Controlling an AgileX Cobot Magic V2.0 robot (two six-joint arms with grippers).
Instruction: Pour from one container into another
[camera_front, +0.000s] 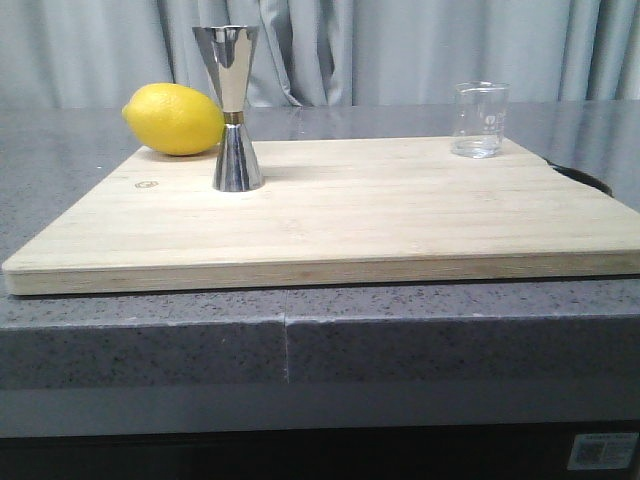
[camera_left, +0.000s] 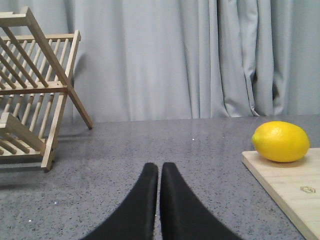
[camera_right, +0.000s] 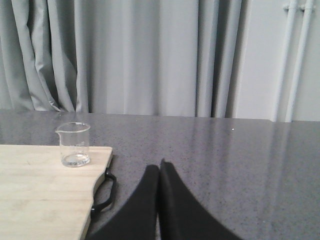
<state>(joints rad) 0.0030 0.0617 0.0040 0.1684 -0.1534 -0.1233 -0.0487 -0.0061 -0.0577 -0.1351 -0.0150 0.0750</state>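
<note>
Grey tabletop (camera_front: 100, 330) carried a wooden board (camera_front: 330, 225); on it, left of centre, stood the steel jigger (camera_front: 232, 108), lemon (camera_front: 174, 119) behind it, glass beaker (camera_front: 479, 120) at upper right; left tool (camera_left: 159, 167) and right tool (camera_right: 159, 166) both clenched, empty.

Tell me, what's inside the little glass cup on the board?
The small glass beaker looks nearly empty; only a faint clear glint shows at its bottom, and whether that is liquid cannot be told. It stands upright on the wooden cutting board.
</note>
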